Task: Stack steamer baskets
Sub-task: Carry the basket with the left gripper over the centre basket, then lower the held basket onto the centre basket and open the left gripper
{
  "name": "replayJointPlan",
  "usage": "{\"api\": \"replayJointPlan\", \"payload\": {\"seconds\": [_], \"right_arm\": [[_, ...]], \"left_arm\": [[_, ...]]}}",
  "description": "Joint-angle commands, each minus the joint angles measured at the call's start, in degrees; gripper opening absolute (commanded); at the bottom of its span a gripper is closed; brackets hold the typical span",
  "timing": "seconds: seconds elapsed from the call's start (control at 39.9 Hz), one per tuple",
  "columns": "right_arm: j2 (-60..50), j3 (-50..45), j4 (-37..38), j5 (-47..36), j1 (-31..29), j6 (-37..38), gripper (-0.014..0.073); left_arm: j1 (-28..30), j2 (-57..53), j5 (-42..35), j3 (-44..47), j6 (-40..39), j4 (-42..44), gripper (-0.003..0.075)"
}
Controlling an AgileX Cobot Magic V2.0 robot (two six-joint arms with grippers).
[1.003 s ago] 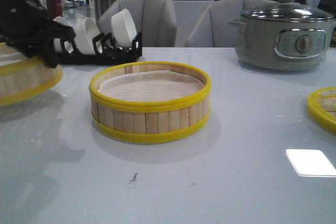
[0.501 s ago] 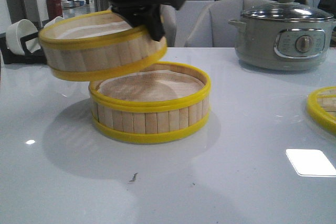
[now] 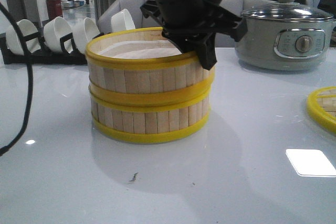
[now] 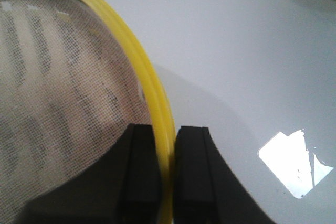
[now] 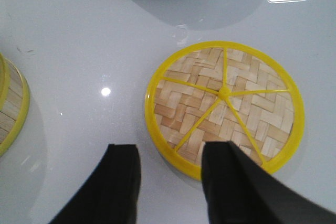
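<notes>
Two steamer baskets stand stacked mid-table in the front view. The upper basket [image 3: 142,74] rests on the lower basket [image 3: 149,121], their yellow rims touching. My left gripper [image 3: 203,51] comes down at the upper basket's right side and is shut on its rim. In the left wrist view the black fingers [image 4: 142,171] sit on either side of the yellow rim [image 4: 157,108], one over the white mesh liner [image 4: 58,93], the other outside. My right gripper [image 5: 170,177] hangs open over bare table, with nothing between its fingers.
A flat woven-bamboo lid [image 5: 226,103] with a yellow rim lies just ahead of the right gripper, at the table's right edge [image 3: 323,108]. A grey-green electric pot [image 3: 286,35] stands back right. A black rack of white bowls [image 3: 52,38] stands back left. A black cable [image 3: 23,87] hangs at left.
My left gripper carried the upper basket from the far left rightward, over the lower basket, and down onto it. The rack of bowls now shows.
</notes>
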State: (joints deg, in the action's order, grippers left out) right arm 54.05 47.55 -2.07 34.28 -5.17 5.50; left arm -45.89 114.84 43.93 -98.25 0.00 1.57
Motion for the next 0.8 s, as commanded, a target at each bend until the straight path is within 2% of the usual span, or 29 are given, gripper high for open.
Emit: {"api": "replayJointPlan", "payload": {"seconds": [0.0,0.78], "right_arm": [[-0.41,2.31,0.44,-4.33,0.04,-0.38,0.0390],[-0.41,2.31,0.44,-4.49,0.04,-0.38,0.0390]], "left_arm": [[-0.99,-2.98,-4.14,-2.31,0.00,0.84,0.0086],[-0.65,-2.11,-4.54,-2.40,0.00,4.91,0.0086]]}}
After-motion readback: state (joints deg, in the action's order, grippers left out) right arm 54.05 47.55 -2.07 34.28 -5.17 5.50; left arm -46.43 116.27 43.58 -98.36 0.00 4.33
